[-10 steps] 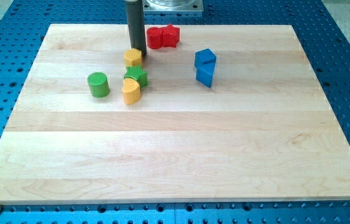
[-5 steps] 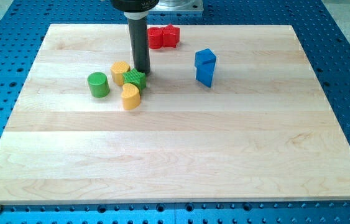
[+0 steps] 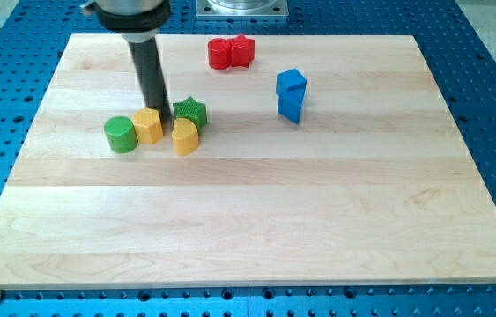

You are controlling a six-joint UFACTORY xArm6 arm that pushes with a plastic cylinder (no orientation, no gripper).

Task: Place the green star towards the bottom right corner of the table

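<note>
Tip: my tip (image 3: 158,113) is down on the wooden table (image 3: 256,220), touching the top-right edge of the yellow block (image 3: 148,126) and just left of the green star (image 3: 189,112).
Jaws: the arm ends in a plain dark rod, so nothing is clenched, released or grasped.
Green star: in the upper-left part of the board, well apart from the bottom right corner, with the yellow heart-shaped block (image 3: 185,136) touching it just below.
Row on the left: the green cylinder (image 3: 121,134) sits against the left side of the yellow block; the yellow heart lies just right of that block.
Red blocks: two red blocks (image 3: 231,52) lie side by side near the top edge; their shapes are hard to make out.
Blue blocks: two blue blocks (image 3: 291,94) stand together right of the star, one above the other in the view.
</note>
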